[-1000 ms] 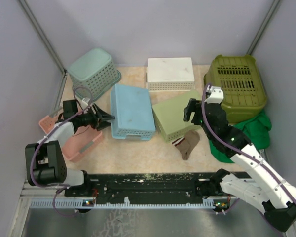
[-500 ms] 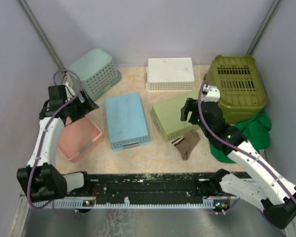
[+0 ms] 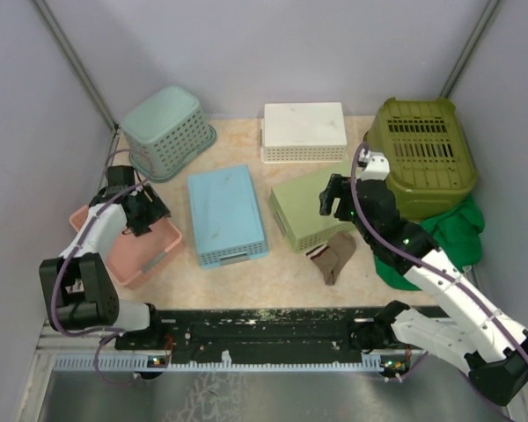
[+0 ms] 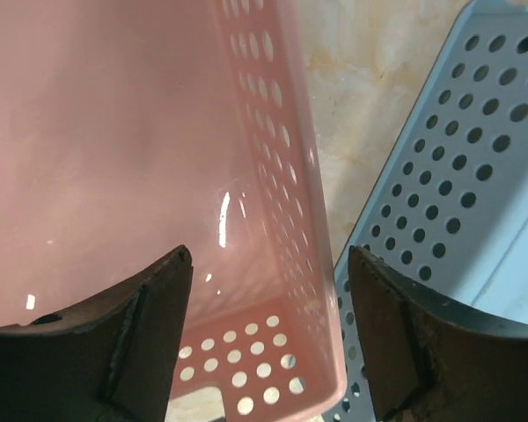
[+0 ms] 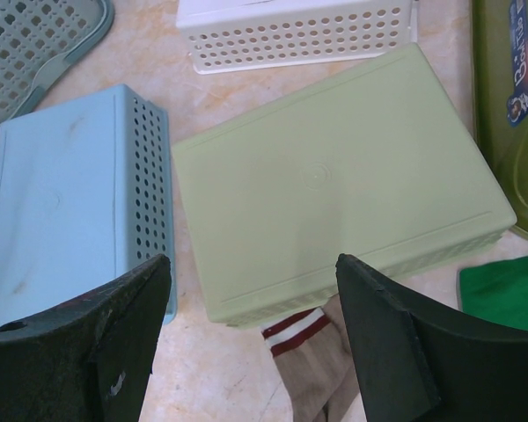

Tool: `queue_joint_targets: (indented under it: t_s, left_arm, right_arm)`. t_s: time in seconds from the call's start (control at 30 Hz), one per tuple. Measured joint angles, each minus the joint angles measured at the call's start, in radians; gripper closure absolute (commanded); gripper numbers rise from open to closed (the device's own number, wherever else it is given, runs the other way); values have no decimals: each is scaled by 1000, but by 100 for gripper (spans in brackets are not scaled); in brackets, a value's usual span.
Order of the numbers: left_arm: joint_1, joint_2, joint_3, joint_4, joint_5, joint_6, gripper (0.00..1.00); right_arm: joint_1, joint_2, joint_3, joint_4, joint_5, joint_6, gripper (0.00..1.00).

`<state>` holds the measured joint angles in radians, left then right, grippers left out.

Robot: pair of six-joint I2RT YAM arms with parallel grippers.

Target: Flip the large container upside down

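Note:
A blue perforated container (image 3: 226, 214) lies bottom up on the table at centre left; it also shows in the left wrist view (image 4: 458, 176) and the right wrist view (image 5: 70, 202). My left gripper (image 3: 148, 214) is open and empty, hovering over the upright pink basket (image 3: 145, 255), with the basket's right wall (image 4: 282, 176) between the fingers in the left wrist view. My right gripper (image 3: 333, 198) is open and empty above the near edge of a pale green container (image 5: 334, 176), which also lies bottom up.
An olive slotted basket (image 3: 422, 154) lies bottom up at back right, over a green cloth (image 3: 449, 233). A white basket (image 3: 304, 130) lies bottom up at back centre. A teal basket (image 3: 167, 130) leans at back left. A striped brown sock (image 5: 326, 369) lies below the pale green container.
The left gripper left the blue container, which now lies flat, swung up to the left, then came down over the pink basket. The right arm shifted slightly left.

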<state>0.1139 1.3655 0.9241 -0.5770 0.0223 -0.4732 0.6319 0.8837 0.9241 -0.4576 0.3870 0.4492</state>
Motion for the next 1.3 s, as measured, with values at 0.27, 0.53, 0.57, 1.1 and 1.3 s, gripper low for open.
queue_joint_targets:
  t_s: [0.27, 0.53, 0.57, 1.1, 1.3]
  left_arm:
    - [-3, 40, -8, 32, 9, -26, 84]
    - [-3, -28, 183, -180, -2, 58, 100]
    - [-3, -43, 206, -196, 6, 67, 100]
    - [0, -206, 291, -343, 409, 92, 100]
    - [25, -214, 217, -295, 619, 80, 100]
  right_arm:
    - [0, -13, 0, 0, 0, 7, 24]
    - [0, -9, 0, 2, -4, 7, 24]
    - [0, -8, 0, 2, -6, 7, 24]
    - [0, 14, -1, 11, -41, 6, 24]
    - [0, 14, -1, 16, -42, 5, 24]
